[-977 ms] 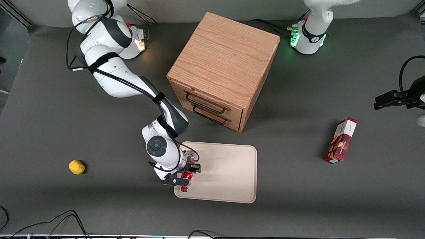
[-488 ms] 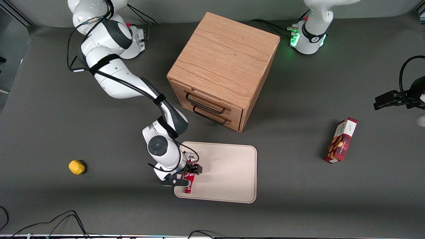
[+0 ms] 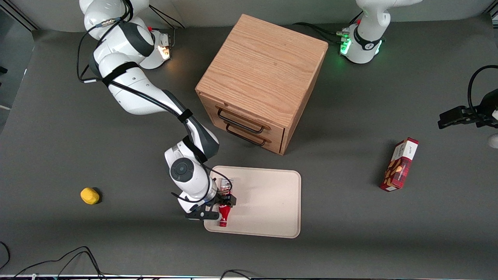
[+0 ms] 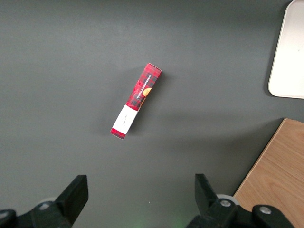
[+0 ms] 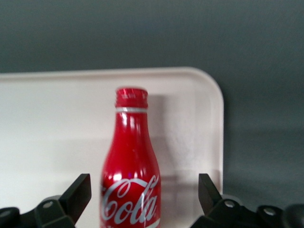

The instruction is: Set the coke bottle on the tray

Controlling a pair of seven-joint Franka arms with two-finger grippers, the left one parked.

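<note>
The coke bottle point(image 3: 223, 216) is a slim red bottle with white script. It lies on the beige tray point(image 3: 268, 202) near the tray's end toward the working arm, with its capped neck pointing toward the front camera. My right gripper point(image 3: 218, 208) hovers over the bottle's body. In the right wrist view the bottle point(image 5: 130, 161) rests on the tray point(image 5: 57, 109) between the two black fingers of the gripper point(image 5: 143, 190). There is a gap on each side, so the gripper is open and not gripping. The bottle's base end is hidden.
A wooden drawer cabinet point(image 3: 260, 77) stands farther from the front camera than the tray. A red snack box point(image 3: 400, 165) lies toward the parked arm's end, also in the left wrist view point(image 4: 137, 99). A small yellow object point(image 3: 90, 195) lies toward the working arm's end.
The bottle has come down from the tray's rim a little further onto the tray and now lies flat. The gripper's fingers stand apart from it. The wrist has shifted slightly.
</note>
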